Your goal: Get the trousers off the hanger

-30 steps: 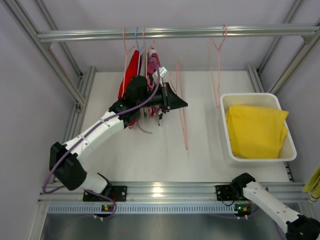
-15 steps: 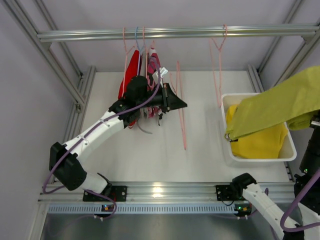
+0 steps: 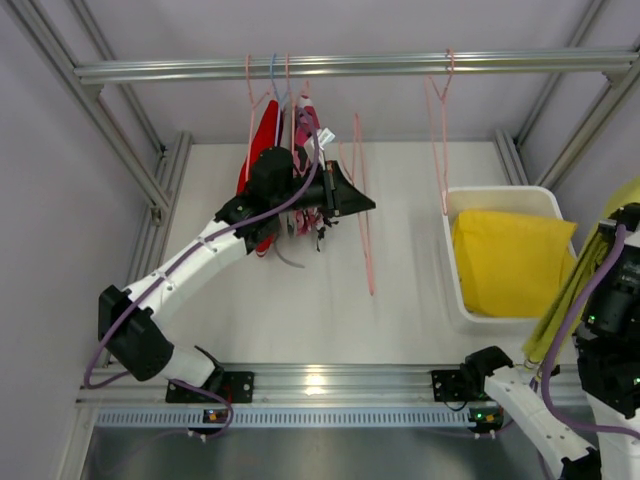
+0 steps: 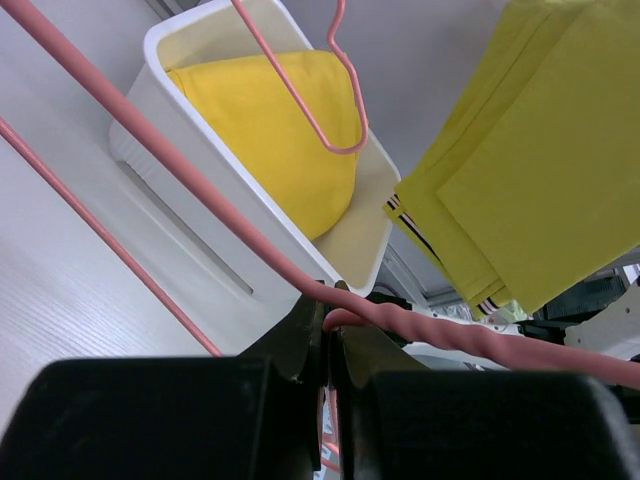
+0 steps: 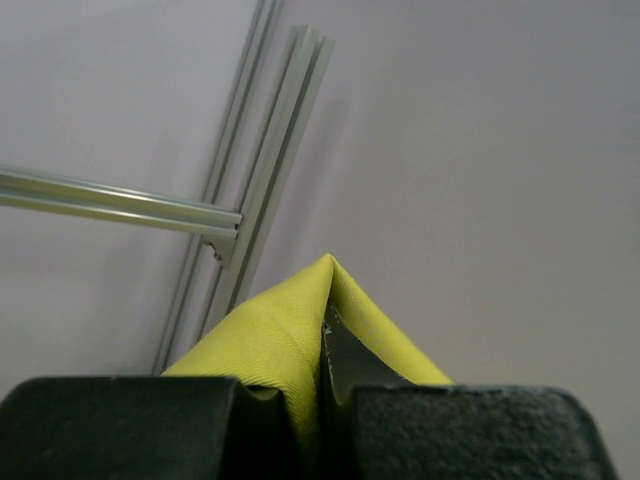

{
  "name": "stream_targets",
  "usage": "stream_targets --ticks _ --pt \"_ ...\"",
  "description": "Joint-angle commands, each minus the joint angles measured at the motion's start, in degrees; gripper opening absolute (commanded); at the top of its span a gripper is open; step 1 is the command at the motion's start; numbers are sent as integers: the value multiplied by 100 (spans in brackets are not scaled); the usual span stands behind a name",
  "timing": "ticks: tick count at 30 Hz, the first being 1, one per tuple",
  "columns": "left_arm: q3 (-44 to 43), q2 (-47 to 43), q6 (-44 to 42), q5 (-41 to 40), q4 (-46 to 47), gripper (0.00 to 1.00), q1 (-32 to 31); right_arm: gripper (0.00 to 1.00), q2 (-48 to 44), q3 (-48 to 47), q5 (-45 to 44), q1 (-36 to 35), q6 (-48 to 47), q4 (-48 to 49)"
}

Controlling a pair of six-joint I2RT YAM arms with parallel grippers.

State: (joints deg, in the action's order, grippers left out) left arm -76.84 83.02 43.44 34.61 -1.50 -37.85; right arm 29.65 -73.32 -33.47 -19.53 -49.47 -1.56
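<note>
Since half a second ago, the yellow-green trousers [image 4: 550,170] have been swung off the bin [image 3: 500,190], over which they were stretched, and out to the right edge of the scene. They are now hung below the right pincer [image 5: 322,390], which is shut tight on a fold of the cloth at its top. No hanger is attached to them, so the removal is judged done for this pair. Their long axis runs downward from the pincer, slanted toward the near side. The free end is seen just outside the bin's near right corner; whether it touches the wall cannot be told.

The bin lies to the left of the right pincer and lower. The yellow trousers [image 3: 510,265] are already laid folded in it. The coming move is judged to be a carry leftward over the bin, with the free end lifted clear of the wall. The right arm is much the nearer one for this.

Well to the left of the bin, the left pincer [image 4: 330,345] is clamped on a bare pink hanger [image 4: 180,170] above the surface [image 3: 300,300].
</note>
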Motion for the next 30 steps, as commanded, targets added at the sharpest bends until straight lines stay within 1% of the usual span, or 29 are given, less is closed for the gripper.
stream_targets --ticks 1,6,7,8,9,15,19,23,25,29,30 --pt "-182 -32 -99 -33 229 0 -4 0 94 45 -256 72 52 200" --pt "-200 21 -81 -25 255 0 -12 0 190 282 -370 63 -211 542" --pt "-209 38 -64 -25 264 0 -4 0 216 361 -396 72 -299 665" --pt "-209 47 -55 -25 281 0 -4 0 243 458 -432 72 -561 1023" --pt "-209 56 -55 -25 290 0 -4 0 261 711 -502 63 -772 1209" --pt "-226 56 -64 -25 273 0 5 0 357 1564 -616 63 -1204 1983" --pt "-235 38 -72 -24 238 0 40 0 401 1874 -660 81 -1424 2195" --pt "-218 21 -73 -24 229 0 58 0 708 1637 -1020 133 -1521 1942" --pt "-209 38 -29 -25 255 0 67 0 858 1418 -1397 203 -1591 1766" --pt "-209 82 15 11 308 0 58 0 999 1084 -1679 362 -1347 1212" --pt "-217 91 15 19 308 0 58 0 1016 909 -1767 388 -1259 924"
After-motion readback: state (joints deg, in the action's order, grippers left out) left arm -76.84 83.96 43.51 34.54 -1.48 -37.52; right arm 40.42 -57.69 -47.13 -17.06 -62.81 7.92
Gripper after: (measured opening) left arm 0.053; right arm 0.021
